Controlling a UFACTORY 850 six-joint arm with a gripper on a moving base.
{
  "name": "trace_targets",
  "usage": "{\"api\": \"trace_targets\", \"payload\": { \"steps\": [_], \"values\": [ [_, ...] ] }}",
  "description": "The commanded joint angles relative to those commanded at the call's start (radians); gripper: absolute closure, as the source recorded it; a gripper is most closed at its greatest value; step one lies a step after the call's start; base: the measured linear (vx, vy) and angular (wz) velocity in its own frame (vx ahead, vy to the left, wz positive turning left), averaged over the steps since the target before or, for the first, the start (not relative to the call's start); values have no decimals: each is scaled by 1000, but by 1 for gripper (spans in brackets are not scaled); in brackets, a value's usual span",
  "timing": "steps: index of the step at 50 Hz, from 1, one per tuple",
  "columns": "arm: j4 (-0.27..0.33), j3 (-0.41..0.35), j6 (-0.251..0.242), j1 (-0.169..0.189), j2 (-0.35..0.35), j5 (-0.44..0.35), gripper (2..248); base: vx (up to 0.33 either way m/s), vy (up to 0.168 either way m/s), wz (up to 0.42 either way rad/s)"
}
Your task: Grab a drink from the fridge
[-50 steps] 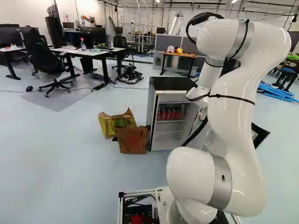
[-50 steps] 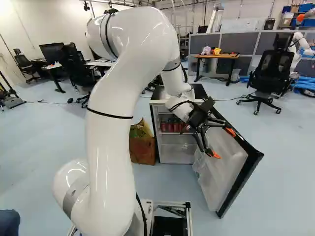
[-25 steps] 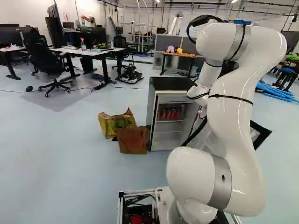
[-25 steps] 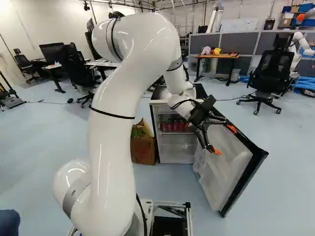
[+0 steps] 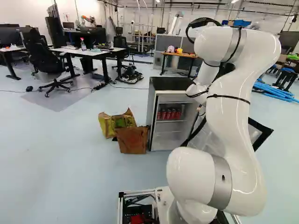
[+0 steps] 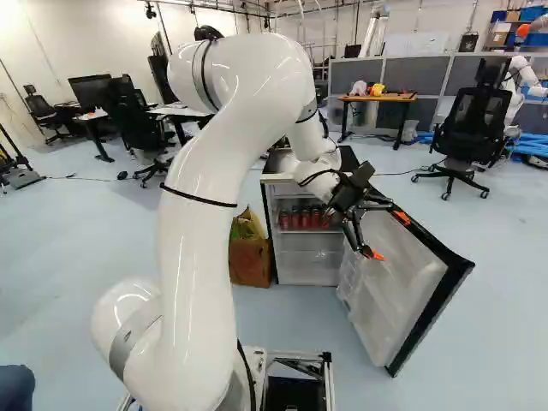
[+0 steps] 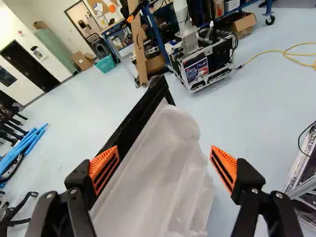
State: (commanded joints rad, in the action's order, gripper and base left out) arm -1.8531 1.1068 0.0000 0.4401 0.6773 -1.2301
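My gripper (image 6: 387, 235) stands open at the inner side of the fridge door (image 6: 402, 295), right of the fridge. In the wrist view the open gripper (image 7: 164, 165) has the door's pale inner panel (image 7: 160, 173) beyond and between its fingers; one orange pad (image 7: 103, 169) overlaps the black door edge, and whether it touches I cannot tell. Nothing is gripped. The fridge (image 5: 161, 105) has a black top and its door stands wide. Red drink cans (image 6: 305, 219) stand in a row on its upper shelf. In the left base view my arm hides the gripper.
A brown bag (image 5: 132, 140) and a yellow-green bag (image 5: 112, 122) stand against the fridge's side. Behind it is a wooden table (image 6: 377, 98). Another robot (image 6: 521, 77) stands beyond an office chair (image 6: 471, 120). A wheeled case (image 7: 205, 66) lies past the door.
The fridge door has swung a little wider. My gripper has moved slightly in the right base view, and the arm's upper bend has shifted a little. The base has stayed put; the gripper remains open.
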Motion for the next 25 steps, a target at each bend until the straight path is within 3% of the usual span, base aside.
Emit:
{"api": "trace_targets", "payload": {
  "steps": [15,25],
  "values": [
    [6,-4,0,0,-2,0,3,0,0,0],
    [61,-51,0,-2,-27,0,3,0,0,0]
  ]
}}
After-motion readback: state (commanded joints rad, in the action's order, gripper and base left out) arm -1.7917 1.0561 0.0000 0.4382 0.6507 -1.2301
